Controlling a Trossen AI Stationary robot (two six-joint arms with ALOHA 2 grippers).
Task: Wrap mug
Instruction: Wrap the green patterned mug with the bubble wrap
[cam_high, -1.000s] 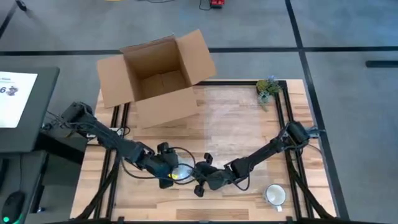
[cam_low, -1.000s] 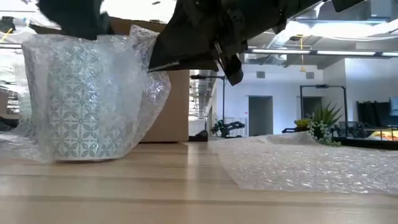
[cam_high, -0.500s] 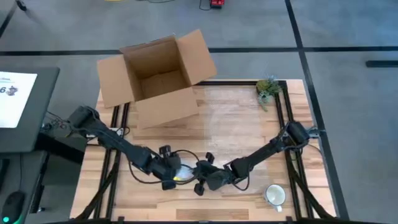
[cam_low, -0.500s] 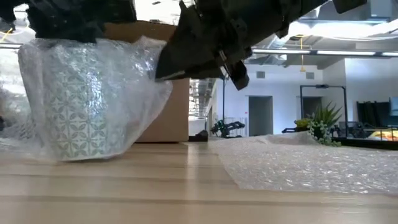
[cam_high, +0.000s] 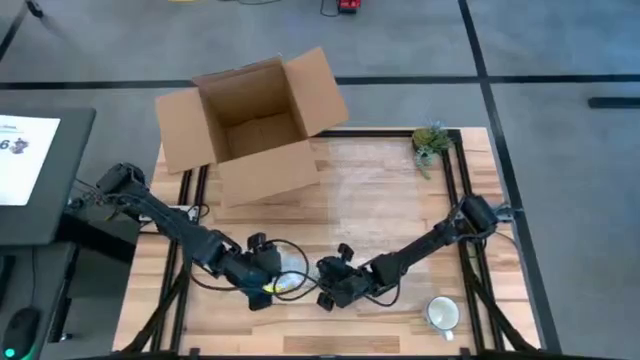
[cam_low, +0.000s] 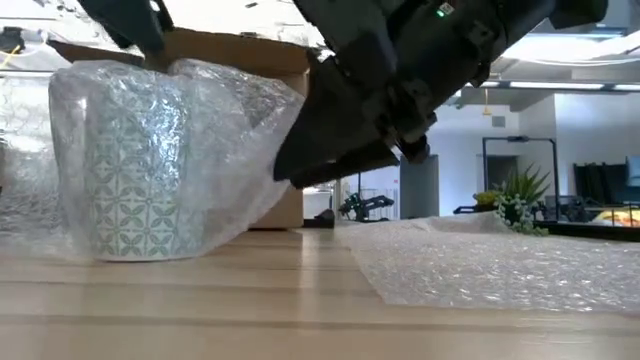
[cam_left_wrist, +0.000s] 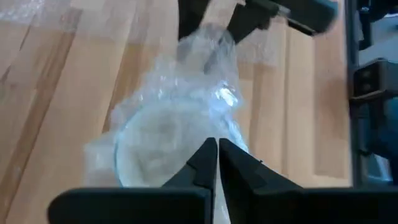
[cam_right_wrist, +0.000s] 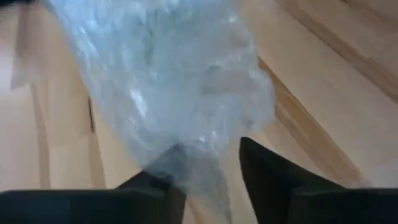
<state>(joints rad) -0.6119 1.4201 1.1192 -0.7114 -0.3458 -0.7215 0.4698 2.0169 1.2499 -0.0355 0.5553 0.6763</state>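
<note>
1. The patterned mug stands upright at the counter's near edge, draped in bubble wrap.
2. The left end effector, pinched together, hovers over the mug's mouth.
3. The right end effector is open around the wrap's loose tail.
4. The mug is likely rigid and breakable; the wrap is light, soft and slippery, best gripped at its bunched edges.

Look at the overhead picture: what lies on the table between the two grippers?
In the high view, the mug, covered in bubble wrap, sits between the left gripper and the right gripper.
</note>
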